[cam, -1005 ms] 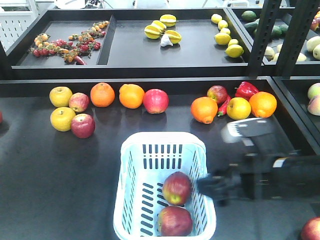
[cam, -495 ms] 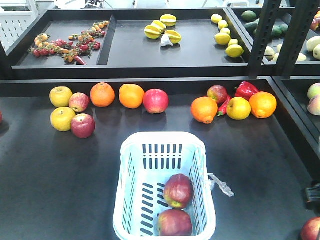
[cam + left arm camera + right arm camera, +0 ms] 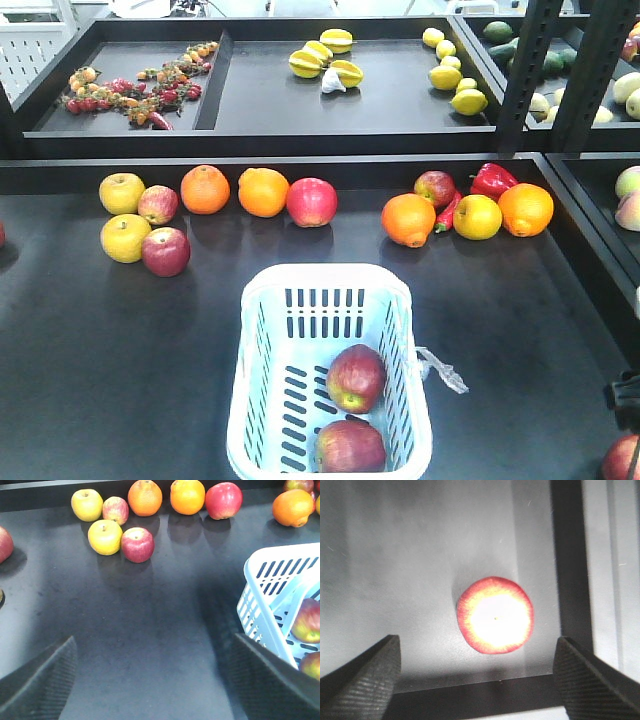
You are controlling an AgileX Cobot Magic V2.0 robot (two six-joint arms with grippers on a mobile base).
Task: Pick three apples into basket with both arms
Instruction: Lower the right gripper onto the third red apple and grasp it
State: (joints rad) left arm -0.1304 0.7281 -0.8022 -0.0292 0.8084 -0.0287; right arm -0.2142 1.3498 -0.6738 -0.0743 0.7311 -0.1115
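The pale blue basket stands at the table's front centre and holds two red apples. A third red apple lies at the front right corner. In the right wrist view this apple is brightly lit, and it lies on the table ahead of my right gripper, which is open and apart from it. Only a dark bit of the right arm shows in the front view. My left gripper hangs open over bare table left of the basket, holding nothing.
More red apples, yellow apples, oranges and a red pepper line the back of the table. A raised black table rim runs just right of the corner apple. A clear plastic scrap hangs from the basket.
The right arm has pulled away from the basket's right side to the far right edge of the front view. The two apples in the basket have stayed in place.
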